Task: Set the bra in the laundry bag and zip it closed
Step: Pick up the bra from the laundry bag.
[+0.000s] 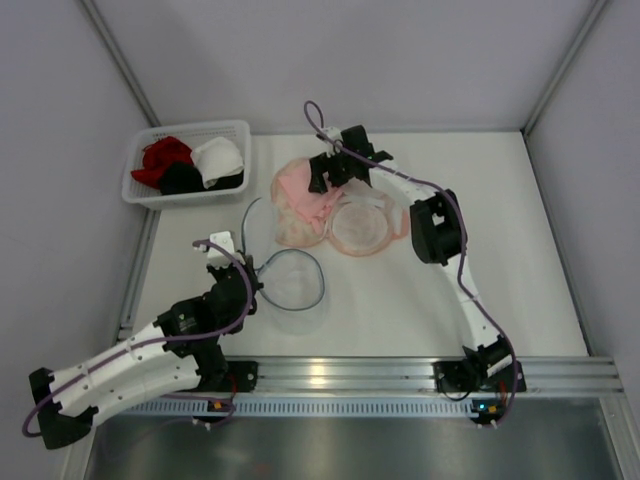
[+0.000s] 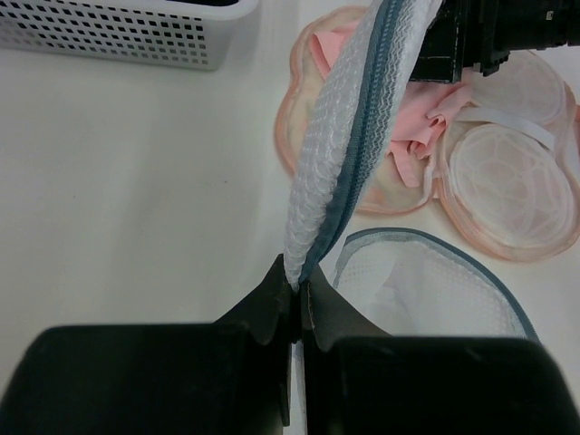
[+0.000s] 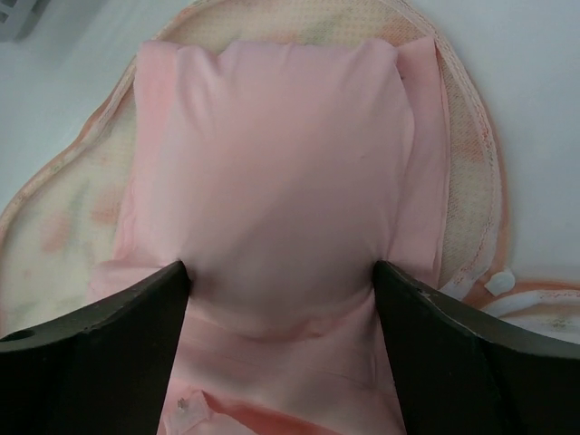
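Bra [image 1: 303,195] lies draped over one opened half of the laundry bag [image 1: 362,230], the half toward the white basket [image 1: 150,192]. It sits at the far middle of the table [image 1: 420,310]. The bag's other peach half rests flat just beside it, toward my right arm.

I have the right gripper [image 1: 335,180] down over the garment. In the right wrist view its jaws stand spread wide, one dark finger on each side of a padded pink cup [image 3: 281,163]. The fingers brush the cup's lower flanks, but I judge they are not pinching it. The wide stance suits a soft, rounded cup: it can be pressed down or nudged into the floral shell [image 3: 476,190] without creasing.

The left gripper [image 1: 222,246] is clamped tight on the zip edge of a separate white mesh bag [image 2: 349,172]. It holds that blue-grey zip band lifted off the table, while the mesh bag's other half lies flat nearby. I read this as holding the spare bag aside, though I cannot be sure of the purpose.

Pink fabric lies inside the peach rim on the near side. By my judgement it needs to be inside before the lid half can fold over and the zip can run.
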Motion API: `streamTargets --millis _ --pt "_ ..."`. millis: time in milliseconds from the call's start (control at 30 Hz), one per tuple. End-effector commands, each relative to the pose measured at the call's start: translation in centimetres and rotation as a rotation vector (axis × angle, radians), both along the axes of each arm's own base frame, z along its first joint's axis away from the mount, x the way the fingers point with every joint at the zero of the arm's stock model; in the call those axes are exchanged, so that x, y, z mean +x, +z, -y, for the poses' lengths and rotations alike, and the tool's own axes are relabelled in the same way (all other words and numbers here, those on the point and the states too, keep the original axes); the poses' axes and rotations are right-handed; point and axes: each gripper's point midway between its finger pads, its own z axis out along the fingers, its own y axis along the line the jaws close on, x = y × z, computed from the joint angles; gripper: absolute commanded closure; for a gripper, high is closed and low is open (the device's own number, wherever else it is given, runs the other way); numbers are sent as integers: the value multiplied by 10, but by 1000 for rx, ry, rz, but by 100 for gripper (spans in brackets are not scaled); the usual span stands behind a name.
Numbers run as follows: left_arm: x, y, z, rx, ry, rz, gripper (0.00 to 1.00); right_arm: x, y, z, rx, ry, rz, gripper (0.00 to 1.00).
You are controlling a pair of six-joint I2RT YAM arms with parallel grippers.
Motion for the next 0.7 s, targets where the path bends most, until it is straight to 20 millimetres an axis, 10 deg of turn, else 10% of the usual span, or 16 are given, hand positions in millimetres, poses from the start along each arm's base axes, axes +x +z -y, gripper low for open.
streamTargets --millis 0,300,500,667 --pt "5 26 9 -68 -12 56 100 -18 -10 2 -56 4 -63 20" --pt "5 29 9 -83 -10 64 100 -34 1 -12 -36 61 -18 100" --pt "5 30 9 -88 -9 65 100 -41 42 -10 33 26 7 100" --pt "8 34 1 -90 53 82 100 -44 124 -7 161 -20 121 100"
